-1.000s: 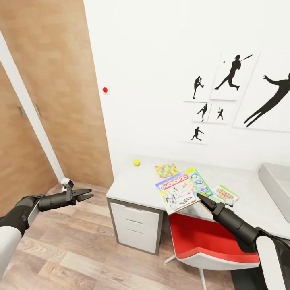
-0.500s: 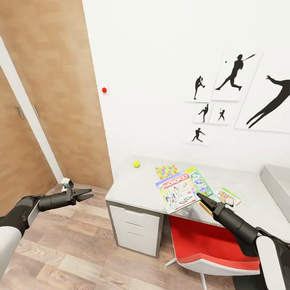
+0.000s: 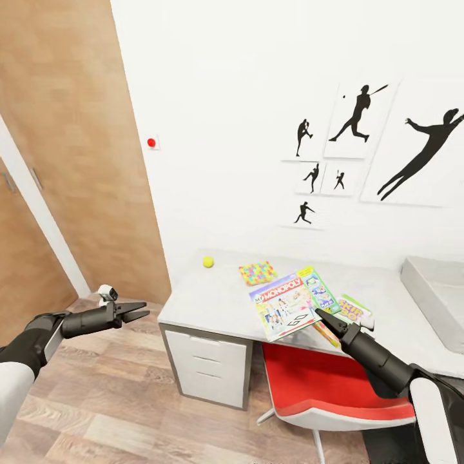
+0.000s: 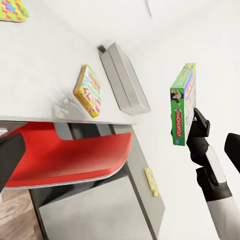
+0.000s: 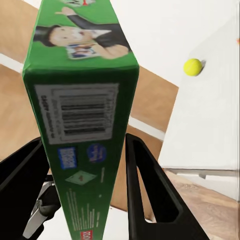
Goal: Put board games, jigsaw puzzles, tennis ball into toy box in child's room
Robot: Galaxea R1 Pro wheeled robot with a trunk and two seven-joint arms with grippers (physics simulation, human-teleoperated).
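My right gripper (image 3: 320, 315) is shut on a Monopoly board game (image 3: 287, 306), held tilted above the white table's (image 3: 219, 299) front edge. In the right wrist view the green box (image 5: 82, 100) stands between both fingers (image 5: 145, 175). On the table lie a yellow tennis ball (image 3: 207, 261), a colourful flat puzzle (image 3: 258, 272) and a yellow-green box (image 3: 353, 309). The grey toy box (image 3: 438, 293) stands at the table's right end. My left gripper (image 3: 140, 314) hangs open over the floor, left of the table, holding nothing.
A red chair (image 3: 328, 386) is tucked under the table below the held box. White drawers (image 3: 206, 367) form the table's left end. Wooden wardrobe panels (image 3: 77, 161) line the left, with wooden floor (image 3: 96, 412) in front.
The whole picture has slid left, so the camera has turned a little to the right. Both arms keep their pose, and the Monopoly box stays in the right gripper.
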